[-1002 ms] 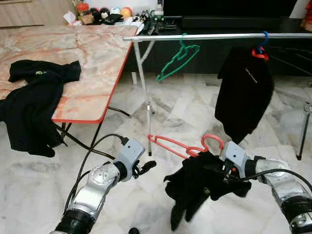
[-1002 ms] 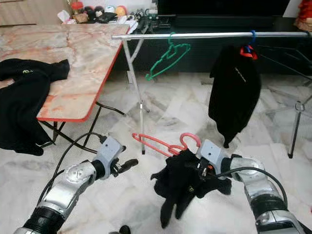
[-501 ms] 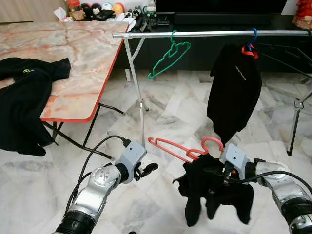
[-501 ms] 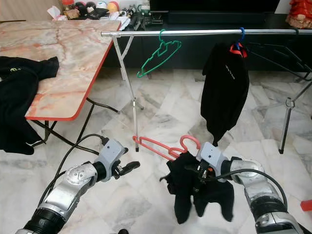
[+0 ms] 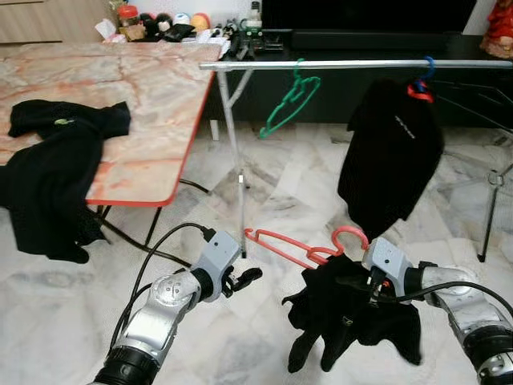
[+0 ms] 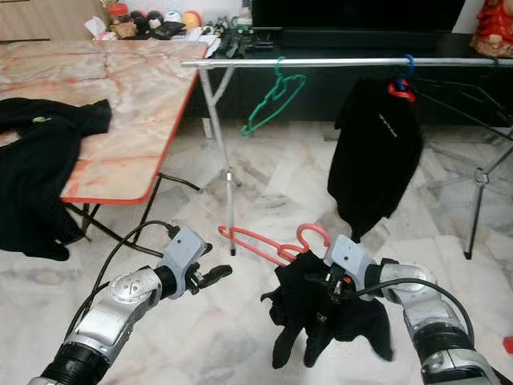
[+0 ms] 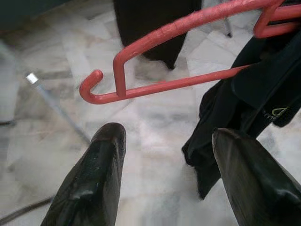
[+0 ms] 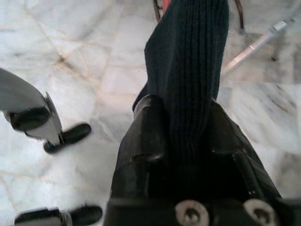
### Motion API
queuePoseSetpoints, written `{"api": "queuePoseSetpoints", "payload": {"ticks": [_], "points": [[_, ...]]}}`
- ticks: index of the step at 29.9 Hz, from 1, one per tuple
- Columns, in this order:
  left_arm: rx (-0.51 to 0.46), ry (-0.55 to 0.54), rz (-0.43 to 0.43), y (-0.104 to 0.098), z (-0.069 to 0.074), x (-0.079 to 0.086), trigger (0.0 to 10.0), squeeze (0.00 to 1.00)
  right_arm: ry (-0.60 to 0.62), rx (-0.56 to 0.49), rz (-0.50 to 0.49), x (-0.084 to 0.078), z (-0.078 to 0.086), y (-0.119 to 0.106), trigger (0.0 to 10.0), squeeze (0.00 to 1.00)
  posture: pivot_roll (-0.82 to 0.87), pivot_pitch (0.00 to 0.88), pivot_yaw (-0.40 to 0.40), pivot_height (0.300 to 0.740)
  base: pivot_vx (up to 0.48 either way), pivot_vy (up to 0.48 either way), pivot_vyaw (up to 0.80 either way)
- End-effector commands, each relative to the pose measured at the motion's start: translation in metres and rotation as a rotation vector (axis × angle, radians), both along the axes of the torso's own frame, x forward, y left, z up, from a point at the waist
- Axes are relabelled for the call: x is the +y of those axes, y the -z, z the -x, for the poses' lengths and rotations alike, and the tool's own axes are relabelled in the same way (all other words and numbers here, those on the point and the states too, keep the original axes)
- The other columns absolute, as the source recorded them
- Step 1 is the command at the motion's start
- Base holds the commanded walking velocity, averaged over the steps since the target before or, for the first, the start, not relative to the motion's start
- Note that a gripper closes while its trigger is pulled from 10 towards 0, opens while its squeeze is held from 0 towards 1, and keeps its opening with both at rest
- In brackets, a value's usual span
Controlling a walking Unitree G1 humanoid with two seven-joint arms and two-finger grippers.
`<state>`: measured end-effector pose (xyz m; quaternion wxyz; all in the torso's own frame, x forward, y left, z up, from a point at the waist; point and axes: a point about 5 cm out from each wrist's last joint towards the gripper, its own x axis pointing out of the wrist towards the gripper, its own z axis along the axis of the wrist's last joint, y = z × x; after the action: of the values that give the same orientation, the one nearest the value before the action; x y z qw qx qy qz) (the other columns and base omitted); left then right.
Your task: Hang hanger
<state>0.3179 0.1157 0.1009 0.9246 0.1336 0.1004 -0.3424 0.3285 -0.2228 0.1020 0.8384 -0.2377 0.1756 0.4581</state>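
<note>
A red hanger (image 5: pixel 296 245) with a black garment (image 5: pixel 345 309) draped on it hangs low over the floor in front of me. My right gripper (image 5: pixel 370 282) is shut on the garment's black fabric (image 8: pixel 188 70) just below the hanger's hook. My left gripper (image 5: pixel 244 279) stands open a little to the left of the hanger's bare end (image 7: pixel 101 89), not touching it. Beyond them, a silver clothes rail (image 5: pixel 337 64) carries a green hanger (image 5: pixel 290 100) and a black shirt (image 5: pixel 389 156) on a red and blue hanger.
An orange-edged marble-pattern table (image 5: pixel 136 104) stands at the left with black clothes (image 5: pixel 48 176) hanging over its edge. The rail's leg (image 5: pixel 239 176) rises just behind the red hanger. Another stand leg (image 5: pixel 490 208) is at the right. A dark cabinet lies behind the rail.
The camera has shifted a little. The garment's loose lower part has swung and bunched differently under the hanger. Both grippers keep their states.
</note>
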Motion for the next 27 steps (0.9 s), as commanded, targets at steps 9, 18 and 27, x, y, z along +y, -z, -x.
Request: {"api": "queuePoseSetpoints", "payload": {"ticks": [9, 18, 27], "points": [[-0.022, 0.005, 0.020, -0.0033, 0.0016, -0.0021, 10.0, 0.00, -0.013, -0.020, -0.008, 0.0013, -0.0011, -0.0037, 0.0, 0.00, 0.07, 0.170, 0.035, 0.740, 0.000, 0.000, 0.00], [-0.020, 0.028, 0.002, -0.0021, 0.0032, -0.0061, 10.0, 0.00, -0.017, -0.019, -0.010, 0.0026, -0.0009, -0.0031, 0.0, 0.00, 0.07, 0.167, 0.036, 0.740, 0.340, -0.335, 0.00], [-0.021, 0.027, 0.000, -0.0022, 0.0029, -0.0065, 10.0, 0.00, -0.020, -0.016, -0.012, 0.0032, -0.0006, -0.0026, 0.0, 0.00, 0.07, 0.167, 0.038, 0.740, 0.338, -0.287, 0.00]]}}
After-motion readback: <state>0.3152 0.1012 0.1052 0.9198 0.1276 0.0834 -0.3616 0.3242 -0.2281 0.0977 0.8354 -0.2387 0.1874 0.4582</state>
